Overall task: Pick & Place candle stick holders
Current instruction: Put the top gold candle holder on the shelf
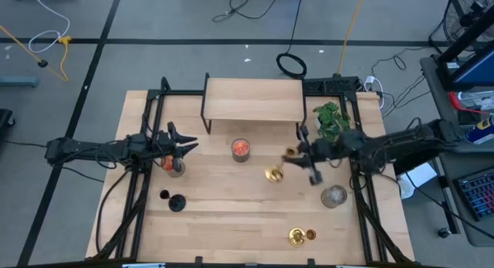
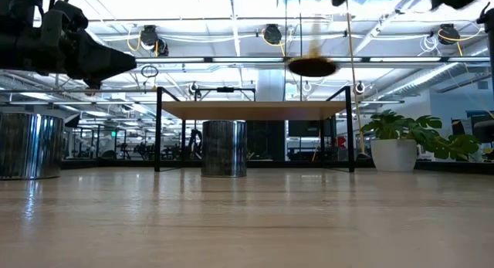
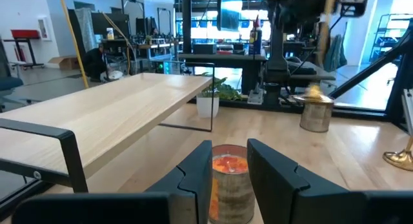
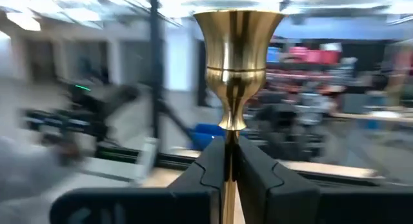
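- Looking down from the high view, you see the right gripper [image 1: 299,154] above the middle of the table [image 1: 231,222], holding a gold candle stick holder [image 1: 275,173] off the wood.
- A glass jar [image 1: 241,149] with orange pieces inside stands in front of the wooden shelf [image 1: 253,99]; a metal cup [image 1: 333,196] stands near the right edge.
- The second gold holder [image 1: 296,236] is near the front edge, and the black holder [image 1: 176,202] is front left; the wood between them is bare.
- In the low view, the round gold base [image 2: 312,66] hangs high over the table.
- In the left wrist view, the left gripper [image 3: 230,169] is parted and holds nothing, with the jar between its fingers [image 3: 274,169].
- In the right wrist view, the right fingers [image 4: 210,162] are closed tight on the thin gold stem.
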